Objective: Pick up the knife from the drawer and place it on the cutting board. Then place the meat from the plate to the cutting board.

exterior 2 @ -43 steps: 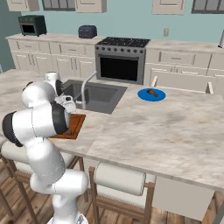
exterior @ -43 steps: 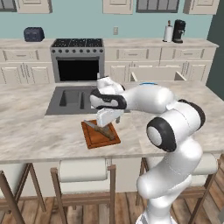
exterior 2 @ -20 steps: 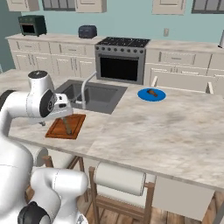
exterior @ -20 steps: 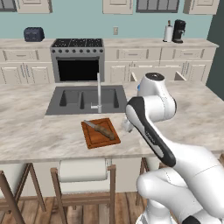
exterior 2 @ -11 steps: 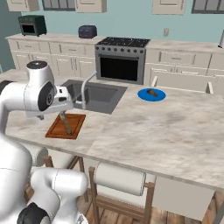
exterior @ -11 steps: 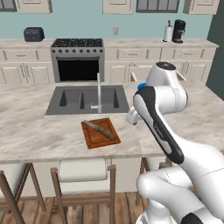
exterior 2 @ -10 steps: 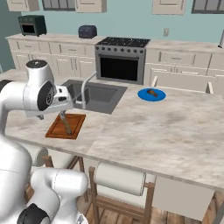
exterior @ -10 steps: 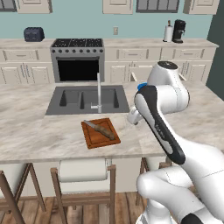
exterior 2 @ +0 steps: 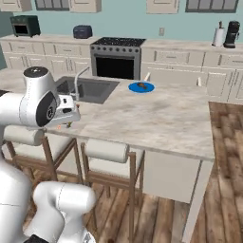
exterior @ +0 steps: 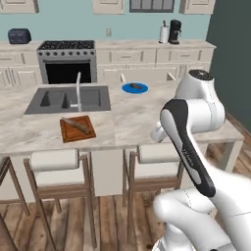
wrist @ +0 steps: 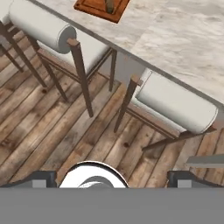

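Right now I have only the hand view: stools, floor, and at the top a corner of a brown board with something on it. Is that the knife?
Observer: Yes. In the left base view the knife lies diagonally on the cutting board, on the counter just in front of the sink.
Operator: And the meat, is it on the board too?
Observer: Not yet. The meat sits on the blue plate, farther back on the counter and to the right of the sink, well apart from the board.
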Tool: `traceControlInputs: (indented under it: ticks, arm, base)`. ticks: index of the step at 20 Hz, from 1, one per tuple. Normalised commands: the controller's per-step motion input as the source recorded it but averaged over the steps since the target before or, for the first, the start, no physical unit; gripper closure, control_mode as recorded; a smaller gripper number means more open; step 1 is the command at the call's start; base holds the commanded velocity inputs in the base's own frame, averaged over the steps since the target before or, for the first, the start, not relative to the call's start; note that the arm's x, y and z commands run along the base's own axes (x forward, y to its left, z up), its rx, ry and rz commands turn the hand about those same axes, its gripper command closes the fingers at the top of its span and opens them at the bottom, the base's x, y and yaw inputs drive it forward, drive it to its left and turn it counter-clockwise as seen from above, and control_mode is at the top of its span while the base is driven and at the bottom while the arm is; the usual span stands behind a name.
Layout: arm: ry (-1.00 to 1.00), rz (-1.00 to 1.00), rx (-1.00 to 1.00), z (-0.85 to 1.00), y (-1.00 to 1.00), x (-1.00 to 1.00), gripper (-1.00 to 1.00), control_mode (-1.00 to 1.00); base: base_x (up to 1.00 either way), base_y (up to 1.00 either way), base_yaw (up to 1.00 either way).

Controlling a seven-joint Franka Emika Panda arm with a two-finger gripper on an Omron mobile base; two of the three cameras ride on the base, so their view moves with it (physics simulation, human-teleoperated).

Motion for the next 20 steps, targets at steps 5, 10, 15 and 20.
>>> traceControlInputs:
  ticks: [5,10,15,20]
  arm:
    - [0.0,0.0,0.0,0.0,0.0,0.0,-1.0,1.0]
    - [0.0,0.0,0.0,0.0,0.0,0.0,-1.0,1.0]
    - [0.0,0.0,0.0,0.0,0.0,0.0,-1.0,1.0]
    - [0.0,0.0,0.0,0.0,0.0,0.0,-1.0,1.0]
  base:
    - [-0.4,-1.0,-0.03]
    - [0.02,-1.0,0.01]
    - [0.15,-1.0,0.04]
    - [0.46,-1.0,0.11]
